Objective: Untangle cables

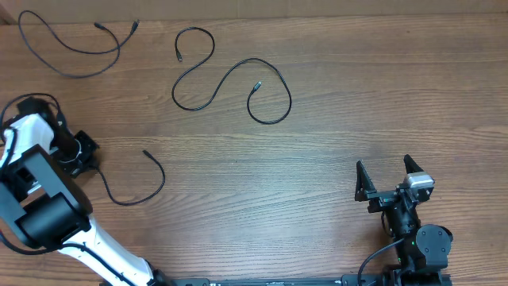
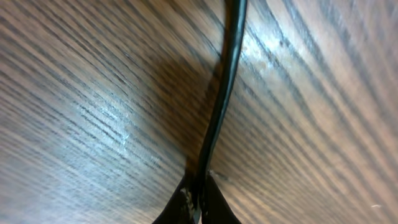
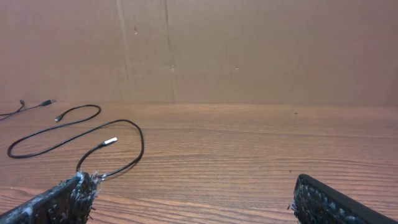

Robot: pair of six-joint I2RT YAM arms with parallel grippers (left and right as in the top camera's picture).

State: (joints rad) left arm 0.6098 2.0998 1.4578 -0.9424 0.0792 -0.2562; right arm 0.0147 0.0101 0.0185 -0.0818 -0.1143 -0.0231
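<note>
Three thin black cables lie apart on the wooden table. One loops at the far left [image 1: 71, 49], and an S-shaped one [image 1: 230, 79] lies at the top centre. A short hooked cable [image 1: 135, 191] runs from my left gripper [image 1: 89, 161]. The left wrist view shows the left gripper [image 2: 199, 198] shut on that short cable [image 2: 222, 99], low over the wood. My right gripper [image 1: 389, 173] stands open near the front right edge, holding nothing. From the right wrist, its fingertips [image 3: 68, 198] frame bare wood, and the S-shaped cable [image 3: 127, 134] lies ahead to the left.
A brown cardboard wall [image 3: 249, 50] stands behind the table's far edge. The left arm's white and black body [image 1: 48, 214] fills the front left corner. The far-left cable's plug ends [image 3: 37, 104] show small in the distance.
</note>
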